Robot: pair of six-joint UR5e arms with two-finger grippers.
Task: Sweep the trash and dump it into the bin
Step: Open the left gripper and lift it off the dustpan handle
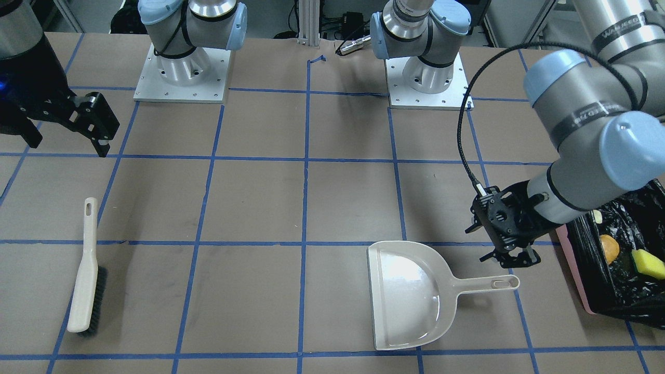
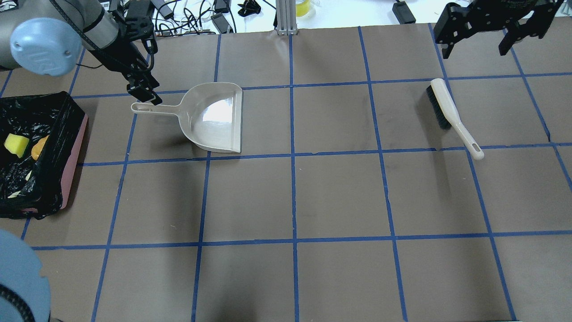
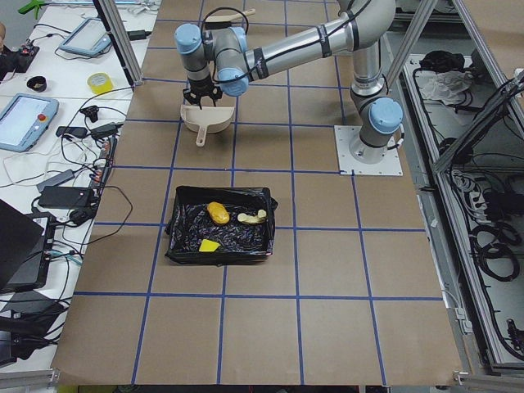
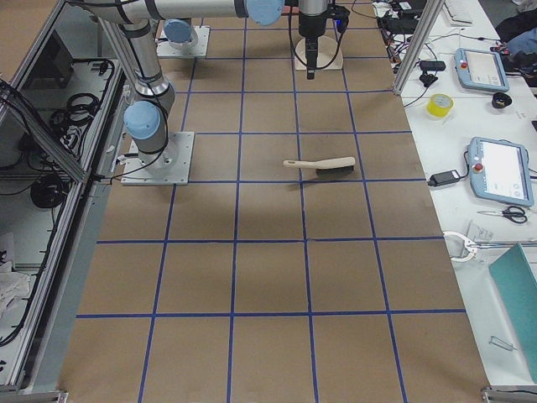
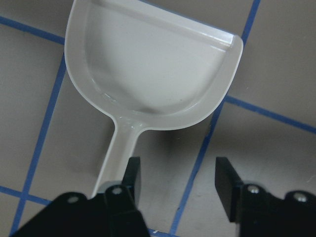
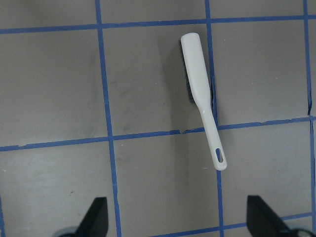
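Note:
The pink bin (image 2: 75, 145) with its black bag stands at the table's left end; it also shows in the front view (image 1: 575, 272). In it lie the golden bread roll (image 3: 217, 213), the tan pastry piece (image 3: 252, 218) and the yellow-green sponge wedge (image 2: 16, 145). The off-white dustpan (image 2: 214, 118) lies empty on the table. My left gripper (image 5: 177, 180) is open and empty high above the table near the end of the dustpan's handle (image 1: 511, 259). My right gripper (image 2: 478, 44) is open and empty, high above the far right of the table.
A white hand brush (image 2: 451, 116) with black bristles lies on the table on my right, below the right gripper; it shows in the right wrist view (image 6: 202, 98). Blue tape lines grid the brown table. Cables and devices lie beyond the far edge.

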